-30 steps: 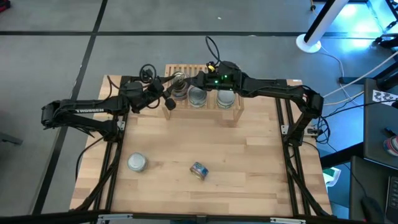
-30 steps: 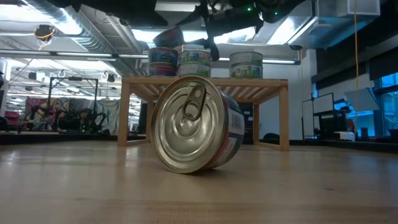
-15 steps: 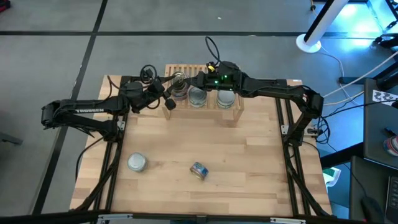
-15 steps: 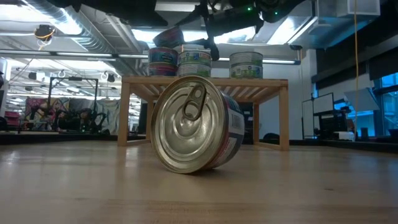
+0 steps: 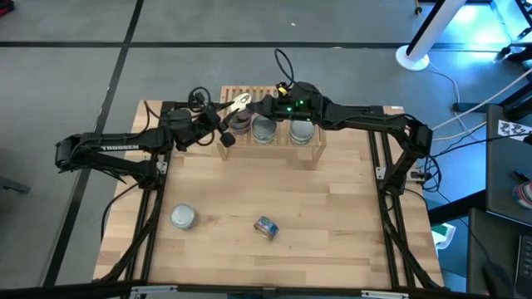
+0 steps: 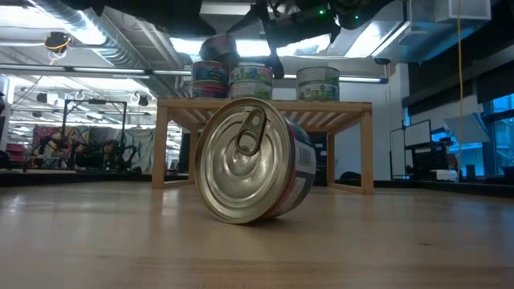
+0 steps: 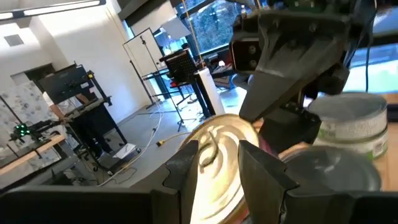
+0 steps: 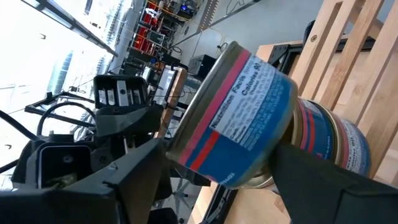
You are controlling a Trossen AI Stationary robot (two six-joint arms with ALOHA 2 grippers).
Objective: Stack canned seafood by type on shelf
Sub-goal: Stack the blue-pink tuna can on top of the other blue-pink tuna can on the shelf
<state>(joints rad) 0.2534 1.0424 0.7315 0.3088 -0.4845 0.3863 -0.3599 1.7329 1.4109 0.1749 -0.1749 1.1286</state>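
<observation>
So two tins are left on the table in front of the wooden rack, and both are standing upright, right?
Not quite. Two tins are left on the table in front of the wooden rack, but only one tin stands upright. The other tin lies on its side with its pull-tab lid facing the camera, as the low view shows.

Glossy metal tin (image 6: 250, 160) lies on the matt light-wood table (image 6: 401, 241).

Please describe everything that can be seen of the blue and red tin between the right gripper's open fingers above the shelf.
The tin is a short round metal can with a blue label, a red band and white print. It is tilted, between the open fingers of the right gripper, above a like-labelled tin standing on the slatted wooden shelf. Whether the two tins touch cannot be told. The left gripper is close beside it.
</observation>
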